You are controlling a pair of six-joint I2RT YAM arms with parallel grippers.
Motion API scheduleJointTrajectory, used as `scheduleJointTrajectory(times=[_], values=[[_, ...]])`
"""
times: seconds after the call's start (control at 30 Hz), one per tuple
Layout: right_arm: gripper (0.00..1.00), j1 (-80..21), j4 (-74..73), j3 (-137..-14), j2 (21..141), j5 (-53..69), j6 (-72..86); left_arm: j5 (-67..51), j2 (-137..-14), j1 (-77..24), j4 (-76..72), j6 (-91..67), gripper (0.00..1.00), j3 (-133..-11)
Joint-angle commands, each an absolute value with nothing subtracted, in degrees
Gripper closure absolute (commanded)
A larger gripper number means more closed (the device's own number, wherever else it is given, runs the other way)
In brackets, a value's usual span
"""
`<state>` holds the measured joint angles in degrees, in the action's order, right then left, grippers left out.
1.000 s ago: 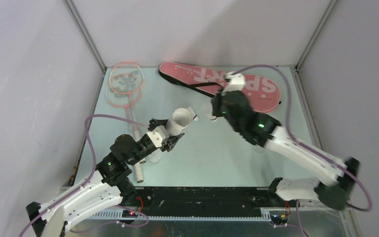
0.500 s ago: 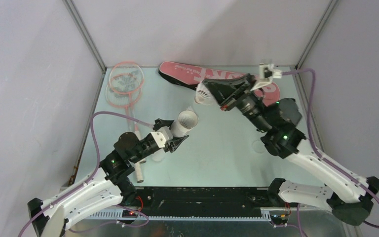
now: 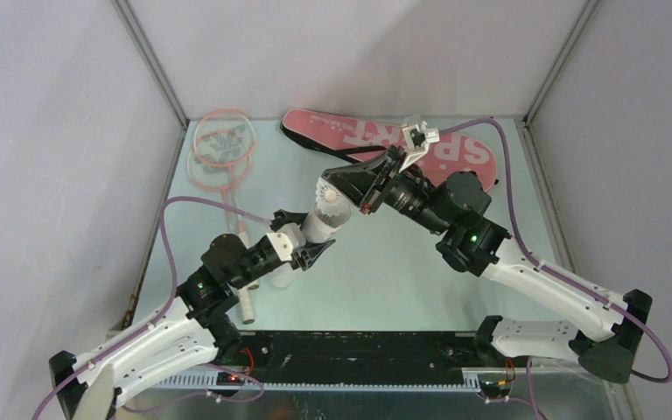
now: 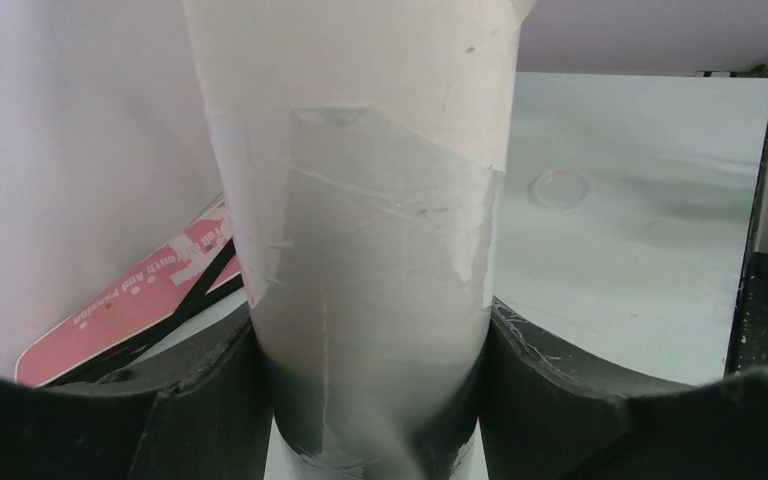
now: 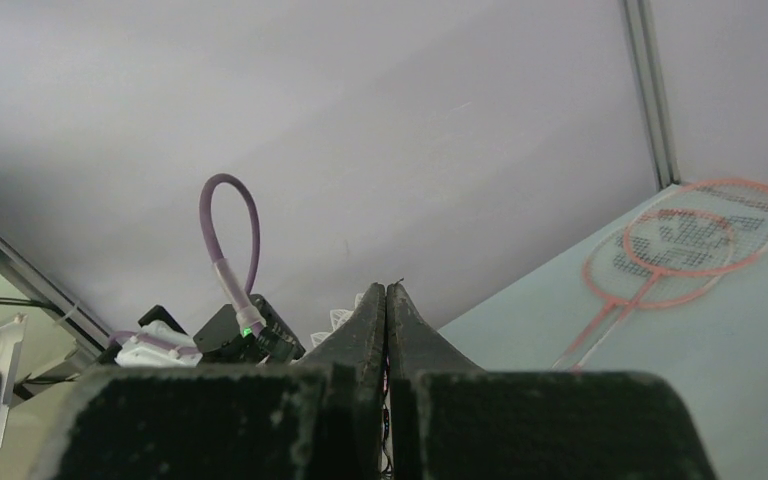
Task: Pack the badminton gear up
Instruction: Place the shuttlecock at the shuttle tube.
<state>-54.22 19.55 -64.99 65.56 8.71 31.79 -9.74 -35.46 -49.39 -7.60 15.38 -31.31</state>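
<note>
My left gripper (image 3: 303,238) is shut on the long white tube (image 3: 322,224), which it holds tilted with its open mouth toward the far right. In the left wrist view both fingers (image 4: 210,390) press the taped tube (image 4: 360,250). My right gripper (image 3: 348,187) is shut on a white feather shuttlecock (image 3: 332,192), right at the tube's mouth. The right wrist view shows jaws (image 5: 387,292) pressed together, with feather tips (image 5: 345,318) behind them. Two pink-framed rackets (image 3: 220,150) lie at the far left. The pink "SPORT" bag (image 3: 455,150) lies at the back.
The racket handles (image 3: 245,304) run toward the near left, under my left arm. A small clear round cap (image 4: 560,187) lies on the table to the right of the tube. Grey walls close in the table on three sides.
My right arm has swung left and up, carrying the shuttlecock from over the bag to the tube's mouth. The left arm has kept the tube almost still.
</note>
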Motion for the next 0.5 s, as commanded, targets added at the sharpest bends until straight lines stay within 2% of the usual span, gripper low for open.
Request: scheduleJointTrajectory(times=[0.0, 0.47], values=[[1.00, -55.31, 13.56, -65.53, 66.83, 7.86, 29.59, -11.50, -33.54, -49.58, -14.63, 14.43, 0.69, -32.34], [1.00, -56.13, 13.98, -65.57, 65.44, 9.43, 28.12, -11.10, -32.39, -49.57, -14.95, 14.94, 0.69, -31.48]])
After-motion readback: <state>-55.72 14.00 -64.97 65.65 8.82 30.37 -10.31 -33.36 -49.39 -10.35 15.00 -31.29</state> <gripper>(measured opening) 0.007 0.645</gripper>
